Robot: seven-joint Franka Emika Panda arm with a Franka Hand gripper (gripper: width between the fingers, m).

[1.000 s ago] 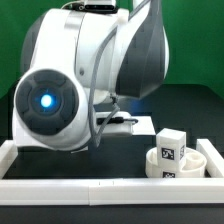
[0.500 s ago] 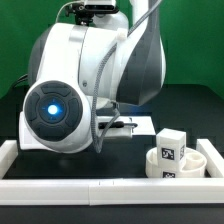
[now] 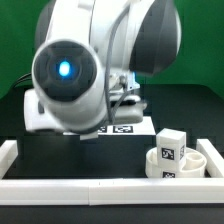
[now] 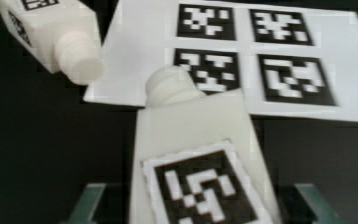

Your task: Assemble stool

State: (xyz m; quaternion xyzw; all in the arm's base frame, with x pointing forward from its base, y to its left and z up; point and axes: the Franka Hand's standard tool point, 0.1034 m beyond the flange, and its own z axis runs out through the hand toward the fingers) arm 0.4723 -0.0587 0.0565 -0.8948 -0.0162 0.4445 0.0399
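In the wrist view a white block leg (image 4: pixel 197 150) with a black-and-white tag lies between my gripper's (image 4: pixel 202 203) two fingers (image 4: pixel 98 203). The jaws have closed on the leg, so the gripper is holding it. The leg's rounded far end overlaps the edge of the marker board (image 4: pixel 309 95). A second white leg (image 4: pixel 60 45) lies beside the board. In the exterior view the round white seat (image 3: pixel 203 160) sits at the right front, with a tagged leg (image 3: pixel 172 148) standing in it. The arm's body hides the gripper there.
The arm's big white joint with a blue light (image 3: pixel 65 70) fills the exterior view's left and middle. The marker board (image 3: pixel 125 128) shows under it. White border rails (image 3: pixel 100 190) run along the front and both sides of the black table.
The arm's joint has swung up and toward the exterior view's right. The marker board now shows beneath it. The seat and the leg in it have not moved.
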